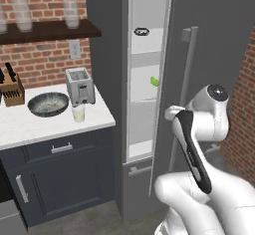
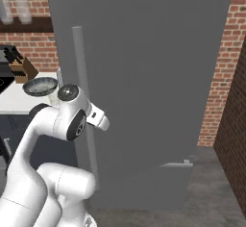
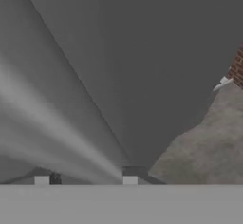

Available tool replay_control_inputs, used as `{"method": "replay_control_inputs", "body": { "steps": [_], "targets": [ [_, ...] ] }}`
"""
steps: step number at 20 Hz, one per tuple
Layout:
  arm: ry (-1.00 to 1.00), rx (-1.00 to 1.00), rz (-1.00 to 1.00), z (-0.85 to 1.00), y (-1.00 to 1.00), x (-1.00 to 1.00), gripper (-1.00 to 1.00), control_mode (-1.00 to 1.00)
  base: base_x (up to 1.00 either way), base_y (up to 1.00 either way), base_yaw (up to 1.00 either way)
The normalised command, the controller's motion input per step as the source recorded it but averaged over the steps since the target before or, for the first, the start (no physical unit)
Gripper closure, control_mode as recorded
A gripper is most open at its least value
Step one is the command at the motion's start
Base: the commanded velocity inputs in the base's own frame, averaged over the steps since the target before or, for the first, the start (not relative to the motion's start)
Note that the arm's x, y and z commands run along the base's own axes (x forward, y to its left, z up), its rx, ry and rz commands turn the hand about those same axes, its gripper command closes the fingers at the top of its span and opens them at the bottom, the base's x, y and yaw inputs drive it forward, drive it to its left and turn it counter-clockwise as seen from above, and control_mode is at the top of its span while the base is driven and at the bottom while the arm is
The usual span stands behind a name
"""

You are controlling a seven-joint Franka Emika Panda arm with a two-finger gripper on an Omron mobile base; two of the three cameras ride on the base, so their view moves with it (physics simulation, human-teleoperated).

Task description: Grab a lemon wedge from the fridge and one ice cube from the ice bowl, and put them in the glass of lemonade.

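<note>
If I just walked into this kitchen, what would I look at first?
Probably the tall grey fridge with its door swung partly open, showing white shelves inside. On a middle shelf sits the tiny yellow-green lemon wedge, with a small dark ring on the shelf above. To the left, on the white counter, stand the ice bowl, a toaster and the glass of lemonade.

Toaster [image 1: 80, 85] upright on counter [image 1: 30, 124], knife block [image 1: 12, 89] near left edge; tall clear glasses [image 1: 70, 9] on shelf [image 1: 50, 31] above.
</note>
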Motion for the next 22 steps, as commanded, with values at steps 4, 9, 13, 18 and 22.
{"method": "replay_control_inputs", "body": {
  "steps": [4,9,13,18,22],
  "targets": [
    [-0.01,0.15,-0.13,0.13,-1.0,-0.93,1.0,-1.0,0.0,0.0,0.0],
    [-0.23,0.15,-0.16,-0.01,-0.81,-0.92,-1.0,-1.0,0.0,0.0,0.0],
    [-0.27,0.04,-0.14,0.18,-0.37,-0.68,-1.0,-1.0,0.0,0.0,0.0],
    [-0.25,0.03,0.0,0.85,-0.38,-0.73,-1.0,-1.0,0.0,0.0,0.0],
    [-0.24,0.01,0.0,1.0,-0.06,-0.72,-1.0,-1.0,0.0,0.0,0.0]
  ]
}}
